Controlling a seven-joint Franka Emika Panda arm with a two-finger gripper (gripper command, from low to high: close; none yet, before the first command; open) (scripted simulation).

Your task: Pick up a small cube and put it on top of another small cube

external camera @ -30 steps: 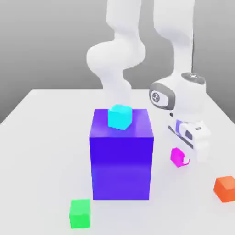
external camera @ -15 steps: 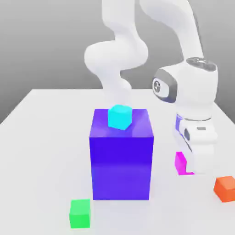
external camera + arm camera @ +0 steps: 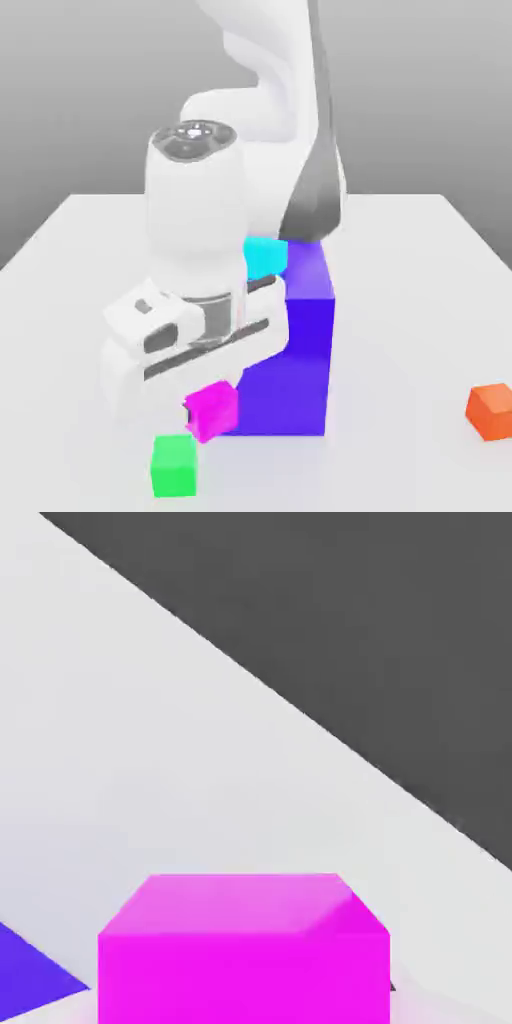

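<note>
The small magenta cube (image 3: 214,411) is held at the tip of my gripper (image 3: 206,402), which is shut on it. In the exterior view it hangs in front of the big blue-purple block's lower left corner, just above and slightly to the right of the small green cube (image 3: 174,465). The green cube rests alone on the white table near the front edge. In the hand view the magenta cube (image 3: 243,947) sits close up between the jaws, with white table behind it.
The big blue-purple block (image 3: 305,340) stands mid-table with a cyan cube (image 3: 265,257) on top, partly hidden by my arm. An orange cube (image 3: 491,411) lies at the exterior view's right. The block's corner (image 3: 25,974) shows beside the held cube.
My hand closed on the magenta cube to the block's right, lifted it and swung across the block's front to the exterior view's left, above the green cube.
</note>
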